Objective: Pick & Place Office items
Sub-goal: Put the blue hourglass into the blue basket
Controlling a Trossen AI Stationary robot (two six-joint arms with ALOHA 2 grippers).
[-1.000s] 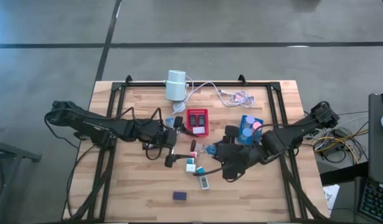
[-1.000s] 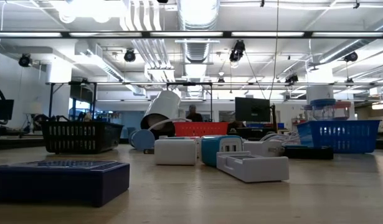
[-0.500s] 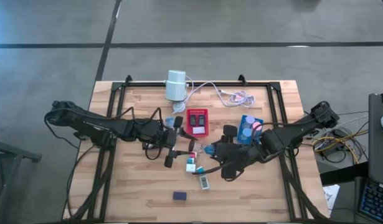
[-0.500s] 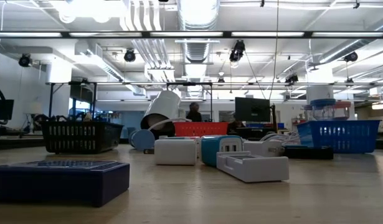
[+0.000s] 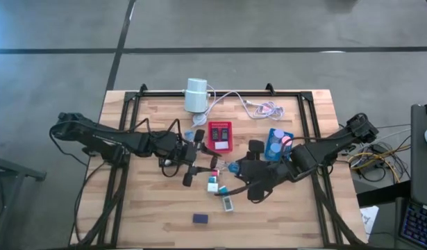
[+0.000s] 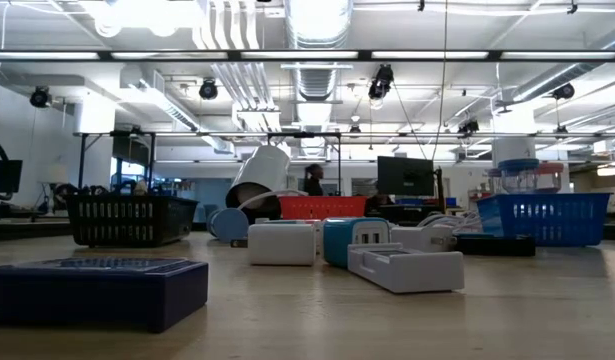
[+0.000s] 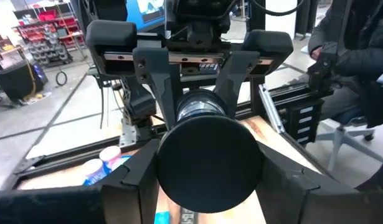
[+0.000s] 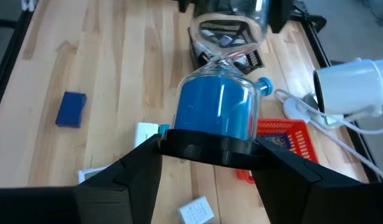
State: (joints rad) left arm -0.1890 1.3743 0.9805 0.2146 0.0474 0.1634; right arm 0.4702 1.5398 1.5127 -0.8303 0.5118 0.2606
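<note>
left hand: pinching hourglass | right hand: pinching same hourglass

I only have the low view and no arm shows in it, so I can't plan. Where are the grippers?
Observer: Both hang over the middle of the table, near the red tray. The right gripper is shut on an hourglass with blue sand.
Operator: And the left one?
Observer: The left gripper faces it, at the hourglass's black far end cap.
Operator: Is the dark blue block near them?
Observer: No, the blue block lies alone, closer to the table's front edge.
</note>
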